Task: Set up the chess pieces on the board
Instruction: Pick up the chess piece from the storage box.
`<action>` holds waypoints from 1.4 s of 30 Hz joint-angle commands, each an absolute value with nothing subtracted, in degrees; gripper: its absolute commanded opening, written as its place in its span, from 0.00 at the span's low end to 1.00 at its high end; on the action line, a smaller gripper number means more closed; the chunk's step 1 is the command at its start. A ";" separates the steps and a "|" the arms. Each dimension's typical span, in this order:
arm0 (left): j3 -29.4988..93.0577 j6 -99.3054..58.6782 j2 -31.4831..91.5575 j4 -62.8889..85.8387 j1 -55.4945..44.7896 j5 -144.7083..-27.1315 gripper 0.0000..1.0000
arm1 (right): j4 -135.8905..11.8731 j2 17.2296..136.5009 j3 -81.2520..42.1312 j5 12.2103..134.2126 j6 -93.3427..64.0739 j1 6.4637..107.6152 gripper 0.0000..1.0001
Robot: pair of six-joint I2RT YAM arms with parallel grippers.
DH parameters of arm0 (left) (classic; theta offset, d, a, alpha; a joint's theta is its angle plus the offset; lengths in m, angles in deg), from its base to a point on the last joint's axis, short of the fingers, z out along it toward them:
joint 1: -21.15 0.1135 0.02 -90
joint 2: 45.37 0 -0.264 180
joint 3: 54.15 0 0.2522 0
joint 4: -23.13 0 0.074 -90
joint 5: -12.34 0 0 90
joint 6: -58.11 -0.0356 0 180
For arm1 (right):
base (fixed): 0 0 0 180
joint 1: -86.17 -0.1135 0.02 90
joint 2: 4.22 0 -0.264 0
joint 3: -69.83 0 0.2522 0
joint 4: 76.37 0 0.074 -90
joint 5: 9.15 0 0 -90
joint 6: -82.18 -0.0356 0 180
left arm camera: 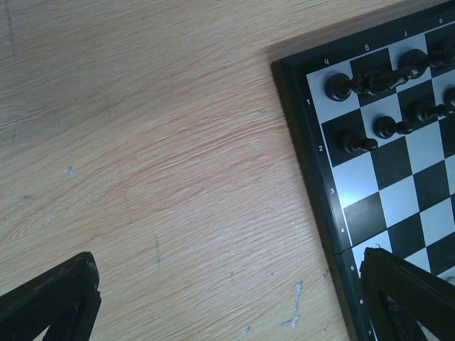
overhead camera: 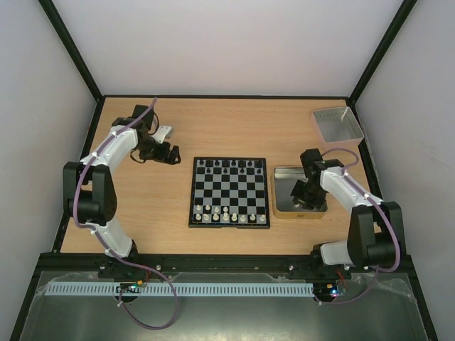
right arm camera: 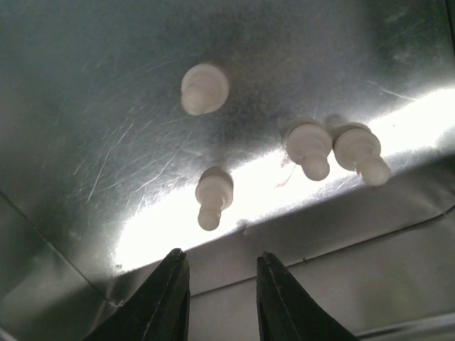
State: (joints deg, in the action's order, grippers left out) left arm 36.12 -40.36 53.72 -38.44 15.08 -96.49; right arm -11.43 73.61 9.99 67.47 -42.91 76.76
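the right gripper is held narrowly parted and empty over the metal tray, four cream-white pawns lying just beyond it. the left gripper is spread wide; the board is located ahead-right.

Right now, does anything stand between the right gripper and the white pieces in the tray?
Nothing visible. The right gripper is open over the tray; the nearest white piece sits just beyond its fingertips, only bare metal between. The other three pieces lie apart from it.
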 commanded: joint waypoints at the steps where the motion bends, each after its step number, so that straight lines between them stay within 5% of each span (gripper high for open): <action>1: 36.46 -39.84 53.59 -38.80 14.01 -97.75 0.99 | -14.13 75.53 10.68 66.51 -42.36 78.06 0.25; 34: 35.53 -40.15 52.34 -38.52 10.87 -98.01 0.99 | -13.31 76.41 7.74 72.71 -42.70 78.37 0.04; 42: 36.19 -40.25 52.93 -38.66 10.25 -97.88 0.99 | -5.67 76.87 -4.10 76.07 -44.65 64.48 0.04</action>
State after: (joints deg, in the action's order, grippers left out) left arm 36.05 -40.38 53.72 -38.09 10.75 -97.36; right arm -11.51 76.67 2.84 73.10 -43.22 72.04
